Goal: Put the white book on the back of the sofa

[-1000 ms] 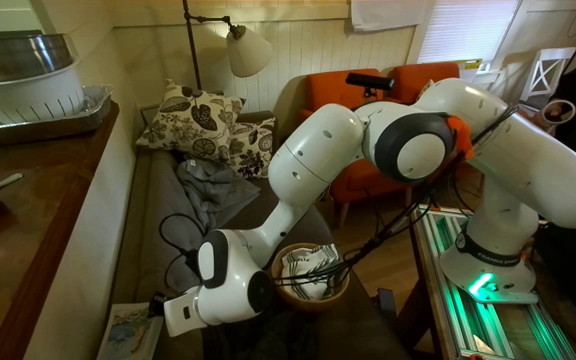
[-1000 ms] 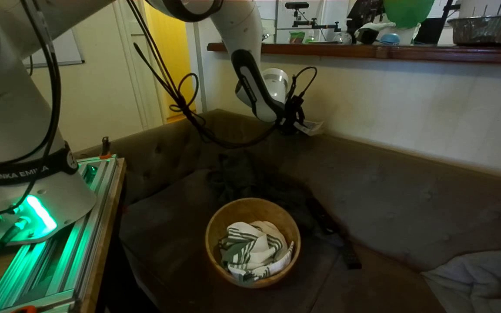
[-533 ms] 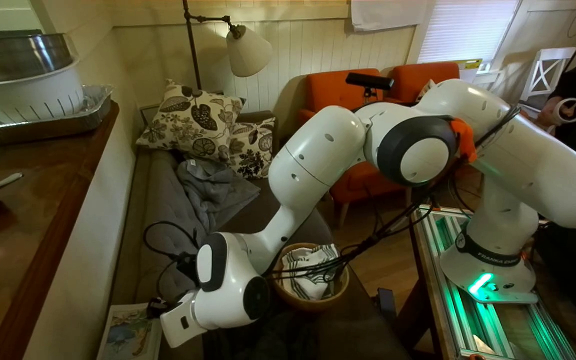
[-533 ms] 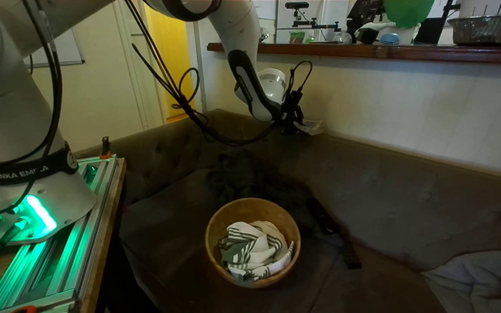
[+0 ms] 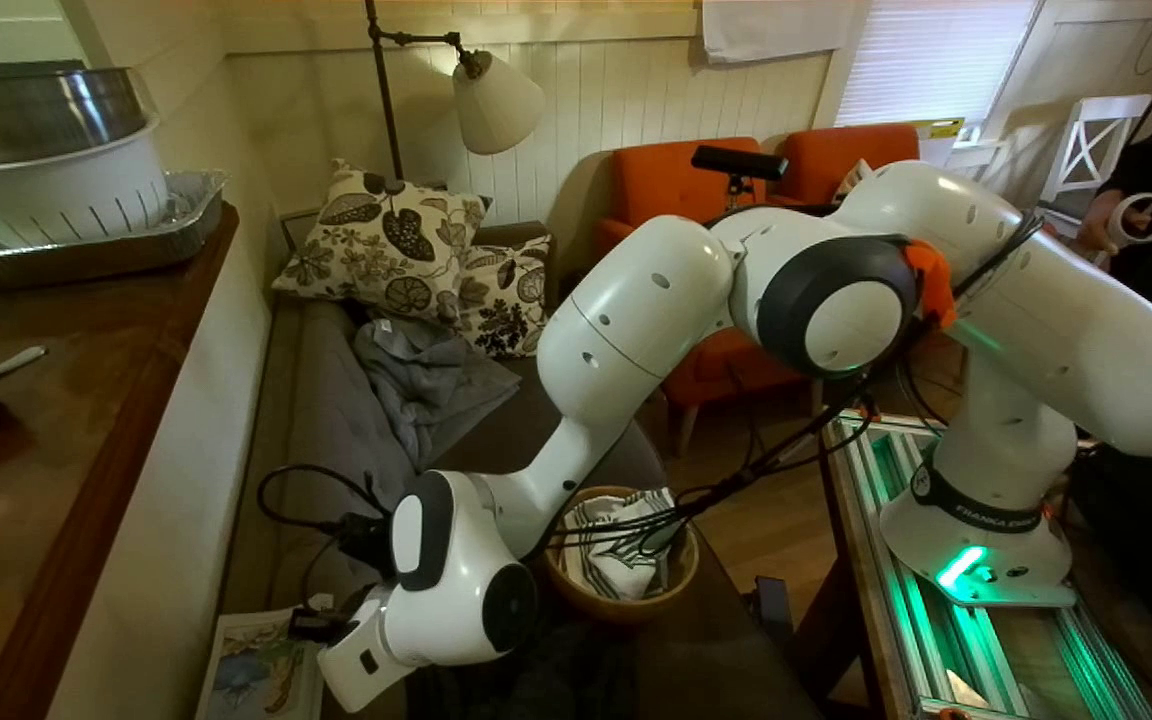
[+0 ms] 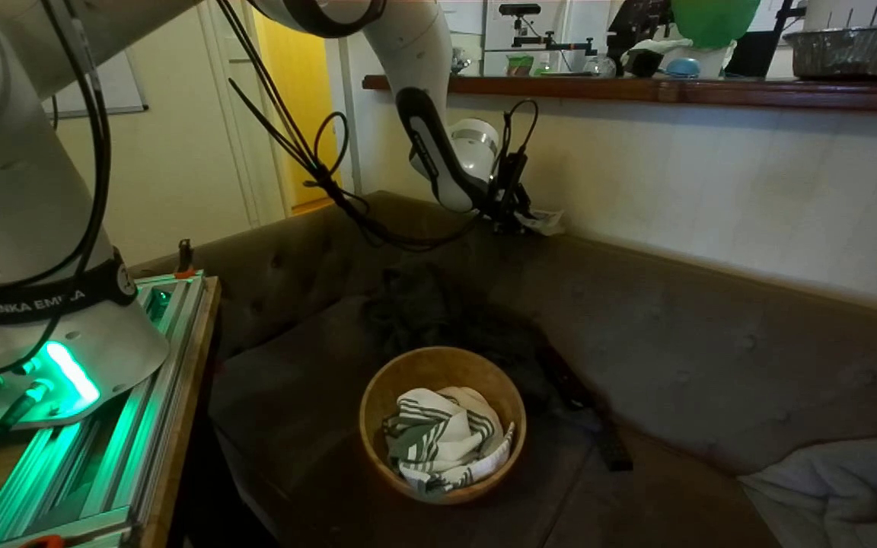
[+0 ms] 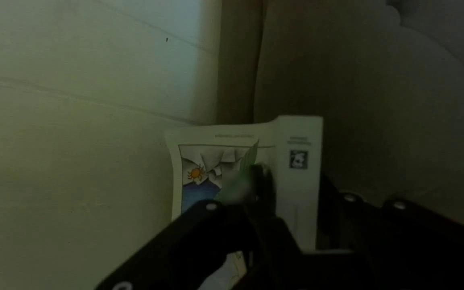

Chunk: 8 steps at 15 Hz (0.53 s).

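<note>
The white book (image 5: 261, 665) with a blue and green picture on its cover is at the near end of the sofa, against the wall. It also shows in an exterior view (image 6: 543, 222), mostly behind the gripper, and in the wrist view (image 7: 298, 189), spine toward the camera. My gripper (image 7: 296, 187) has one finger on the cover and the other behind the far side, opening around the book by its spine. The back of the sofa (image 5: 261, 470) runs along the wall; its top strip (image 7: 238, 60) passes under the book's end. I cannot tell whether the book touches it.
A wooden bowl (image 6: 370, 426) with a striped cloth sits on the seat below the arm. The brown counter (image 5: 136, 400) stands above the wall. Patterned pillows (image 5: 386, 240) and a grey blanket (image 5: 426, 380) lie at the sofa's far end. Dark remotes (image 6: 575, 388) lie on the seat.
My hand has turned, its camera and cable loop swinging toward the wall. The book has shifted very slightly with it. A person's hand with a white ring moved at the far right.
</note>
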### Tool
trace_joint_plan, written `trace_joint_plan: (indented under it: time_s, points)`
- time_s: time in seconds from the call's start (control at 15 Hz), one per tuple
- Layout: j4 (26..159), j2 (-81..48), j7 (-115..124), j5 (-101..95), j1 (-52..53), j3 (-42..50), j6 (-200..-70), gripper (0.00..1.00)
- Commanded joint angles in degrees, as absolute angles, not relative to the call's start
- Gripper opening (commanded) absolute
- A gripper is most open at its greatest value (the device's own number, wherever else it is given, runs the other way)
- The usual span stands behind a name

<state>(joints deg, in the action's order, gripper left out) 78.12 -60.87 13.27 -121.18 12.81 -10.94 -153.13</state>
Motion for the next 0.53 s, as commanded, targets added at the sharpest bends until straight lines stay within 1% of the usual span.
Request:
trace_joint_plan:
  time_s: [0.0,0.27,0.33,0.4,0.47]
  points:
    - [76.8,-62.6,7.2,-117.7,13.2,-10.4,-153.7,0.62]
    - [77.1,-62.7,3.8,-114.7,13.5,-10.2,-153.1,0.92]
    - [77.1,-62.8,2.9,-113.8,13.6,-10.1,-153.0,0.97]
    - [77.3,-62.6,2.1,-112.9,13.7,-10.0,-152.8,1.0]
    - [77.6,-62.3,2.0,-112.6,13.8,-10.0,-152.9,1.0]
